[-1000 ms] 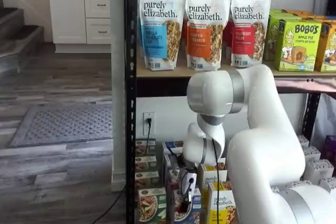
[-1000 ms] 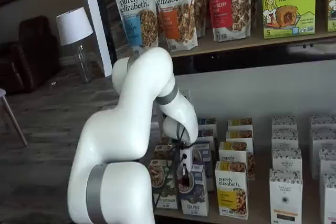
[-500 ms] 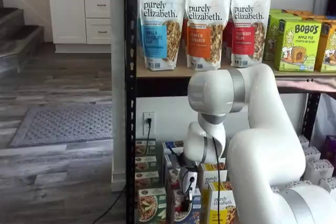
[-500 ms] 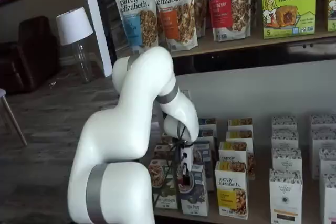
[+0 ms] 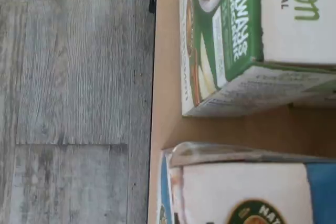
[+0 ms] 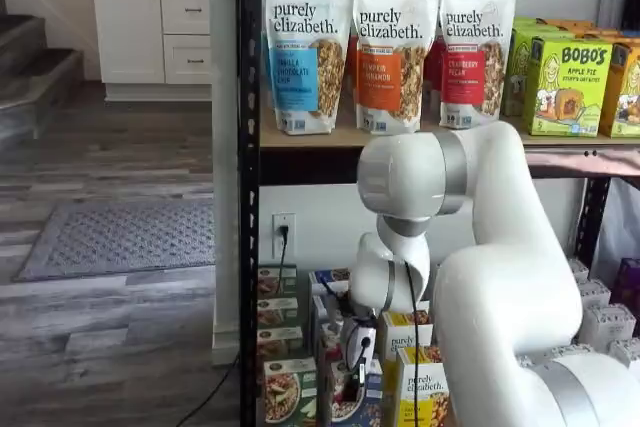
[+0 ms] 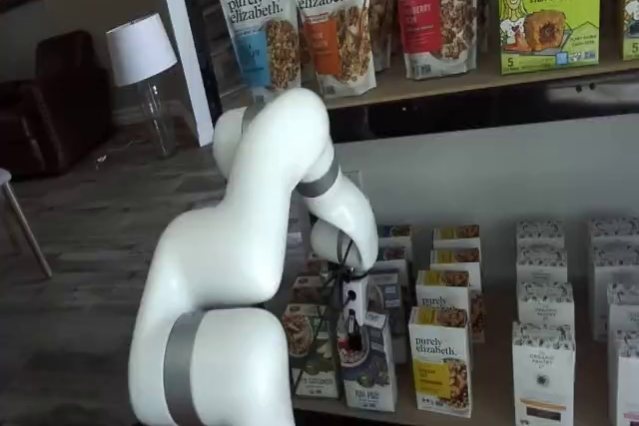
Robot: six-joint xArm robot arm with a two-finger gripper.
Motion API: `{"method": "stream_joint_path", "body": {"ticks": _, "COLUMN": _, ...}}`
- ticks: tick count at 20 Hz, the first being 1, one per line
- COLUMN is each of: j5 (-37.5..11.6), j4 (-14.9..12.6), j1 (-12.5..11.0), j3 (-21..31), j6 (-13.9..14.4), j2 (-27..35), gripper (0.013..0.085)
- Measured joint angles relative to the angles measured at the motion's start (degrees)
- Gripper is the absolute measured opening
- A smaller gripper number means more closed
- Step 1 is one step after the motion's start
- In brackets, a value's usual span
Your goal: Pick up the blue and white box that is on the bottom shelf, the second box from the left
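Gripping the top of the blue and white box [image 7: 367,364], the gripper [image 7: 350,328] has its fingers closed on it at the front of the bottom shelf [image 7: 489,408], beside a green-fronted box [image 7: 312,351]; the light, crushable cardboard likely needs a gentle squeeze

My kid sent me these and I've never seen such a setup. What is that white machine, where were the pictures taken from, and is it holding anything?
The white machine is a robot arm with a two-finger end effector. Two pictures come from fixed cameras facing the shelves. The third comes from a camera on the arm's wrist, looking down. The upper board holds granola bags. The bottom shelf holds rows of small boxes. In both shelf views the end effector sits at the top of the blue and white box, closed on it. That box stands beside a green-fronted box. The wrist view shows both boxes up close.
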Motion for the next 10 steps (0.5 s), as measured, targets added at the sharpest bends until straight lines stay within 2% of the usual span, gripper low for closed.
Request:
{"method": "stream_joint_path", "body": {"ticks": 5, "j5": 0.48, "j4": -1.15, "j1": -0.27, "j3": 0.47, "j6": 0.75, "j2": -0.43, "gripper": 0.045}}
{"method": "stream_joint_path", "body": {"ticks": 10, "j5": 0.2, "j4": -0.87, "j1": -0.45, "j3": 2.44, "j6": 0.23, "j2": -1.69, "gripper": 0.045}}
